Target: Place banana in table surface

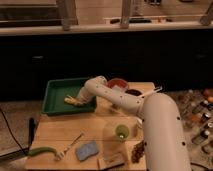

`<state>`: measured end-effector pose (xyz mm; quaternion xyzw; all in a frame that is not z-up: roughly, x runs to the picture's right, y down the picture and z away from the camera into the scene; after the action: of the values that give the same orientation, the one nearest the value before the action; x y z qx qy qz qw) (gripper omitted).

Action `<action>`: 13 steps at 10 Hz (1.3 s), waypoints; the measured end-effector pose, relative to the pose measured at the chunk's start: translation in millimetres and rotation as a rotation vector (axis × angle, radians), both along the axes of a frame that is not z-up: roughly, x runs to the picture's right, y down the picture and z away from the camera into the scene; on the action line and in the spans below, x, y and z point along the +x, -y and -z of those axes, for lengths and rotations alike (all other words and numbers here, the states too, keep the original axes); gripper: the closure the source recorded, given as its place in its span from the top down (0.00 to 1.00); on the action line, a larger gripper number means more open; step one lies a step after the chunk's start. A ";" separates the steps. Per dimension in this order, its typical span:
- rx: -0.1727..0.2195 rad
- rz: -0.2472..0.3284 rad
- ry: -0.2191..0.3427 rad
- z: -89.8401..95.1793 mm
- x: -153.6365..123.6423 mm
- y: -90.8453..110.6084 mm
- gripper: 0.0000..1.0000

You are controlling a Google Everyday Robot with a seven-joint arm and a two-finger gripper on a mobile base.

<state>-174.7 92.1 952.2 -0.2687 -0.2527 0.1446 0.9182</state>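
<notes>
A small pale-yellow banana [69,101] lies inside the dark green tray [54,90] at the back left of the table surface [60,131]. My white arm reaches from the lower right across the table and bends down into the tray. My gripper [79,101] is low in the tray, right at the banana's right end. The arm's wrist hides whether it touches the banana.
A red bowl [118,84] and a darker dish [134,92] stand at the back behind the arm. On the front of the table are a green pod [41,151], a thin utensil [71,144], a blue sponge [87,150] and a green cup [122,132]. Bottles [200,117] stand at the right.
</notes>
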 end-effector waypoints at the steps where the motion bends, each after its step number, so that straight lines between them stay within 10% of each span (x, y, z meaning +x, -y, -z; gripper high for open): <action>1: 0.000 0.000 0.000 0.0 0.0 0.0 0.29; 6: 0.000 0.000 0.000 -0.1 0.1 -0.1 0.76; 13: -0.001 0.000 -0.002 -0.1 1.7 -0.6 0.80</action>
<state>-173.0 92.7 952.4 -0.2690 -0.2519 0.1449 0.9182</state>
